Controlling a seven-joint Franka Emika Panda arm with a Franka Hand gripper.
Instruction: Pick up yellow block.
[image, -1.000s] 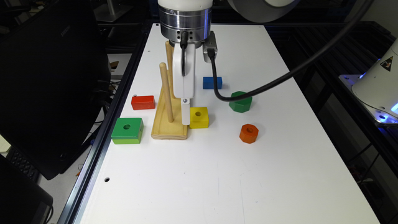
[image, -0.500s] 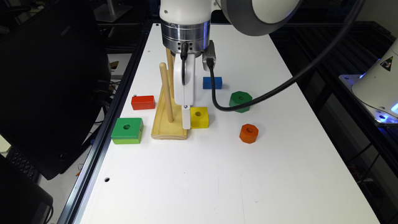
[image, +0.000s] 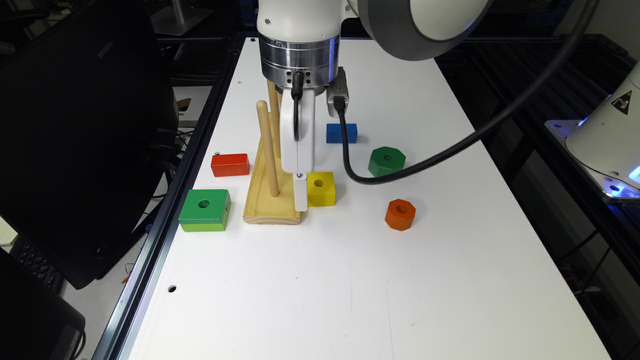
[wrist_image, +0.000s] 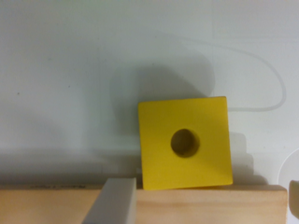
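Once set against the second before, finds in the exterior view the gripper (image: 300, 200) dropped lower, its tip down level with the yellow block (image: 320, 188) and close to the bench (image: 350, 300); leaves that block unmoved, flat on the bench, nearer the long edge on the exterior view's left than the opposite one, hard against the wooden peg stand (image: 272, 200), with the orange octagonal block (image: 400, 214) well apart; suggests a descent nearly done and closing due next.

Turning to the wrist view, puts the yellow block (wrist_image: 185, 142) hole-up with one side along the peg stand (wrist_image: 210, 205); catches one grey finger (wrist_image: 116, 200) just off the block's corner and over the stand, plus a sliver on the block's far side that is probably the other; reads as a spread pincer, grasping nothing; warns that this finger may land on the stand instead of beside the block.
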